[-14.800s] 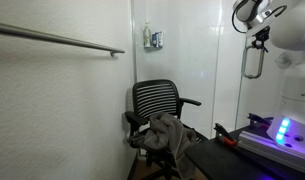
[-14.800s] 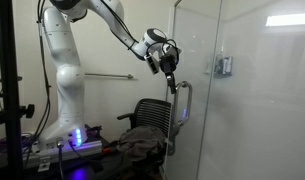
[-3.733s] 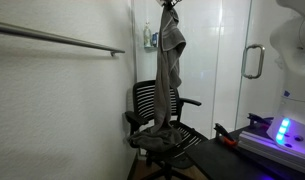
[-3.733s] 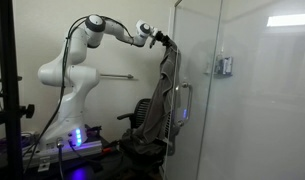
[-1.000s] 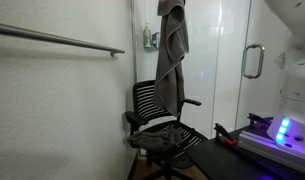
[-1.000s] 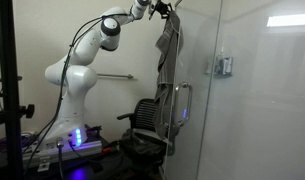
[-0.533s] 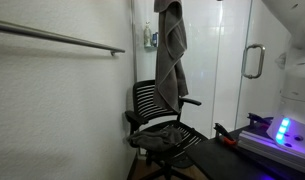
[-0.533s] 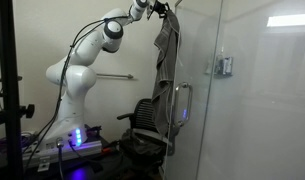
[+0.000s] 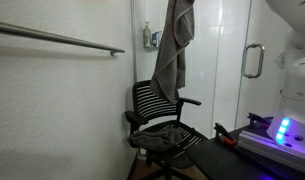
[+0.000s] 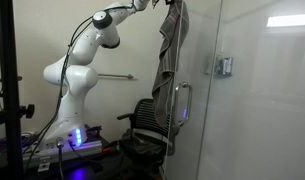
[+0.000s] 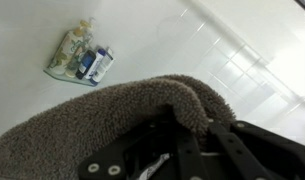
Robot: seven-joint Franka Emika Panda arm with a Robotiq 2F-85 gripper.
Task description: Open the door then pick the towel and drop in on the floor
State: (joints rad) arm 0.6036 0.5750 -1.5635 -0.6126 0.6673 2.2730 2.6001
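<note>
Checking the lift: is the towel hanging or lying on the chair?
Hanging: the towel dangles full length from above, its lower end above the chair seat.

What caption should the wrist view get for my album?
The gripper holds a brown towel, a wall shelf of bottles behind.

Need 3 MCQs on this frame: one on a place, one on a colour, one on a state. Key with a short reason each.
1. Where is the towel?
A) on the rail
B) hanging in the air over the chair
C) on the floor

2. Towel colour?
A) white
B) blue
C) grey-brown

3. Gripper?
A) open, empty
B) shut on the towel
C) half open, touching nothing

Key:
1B, it dangles from above, its hem at the chair back.
2C, plain in the wrist view.
3B, the cloth bunches over the closed fingers.
</note>
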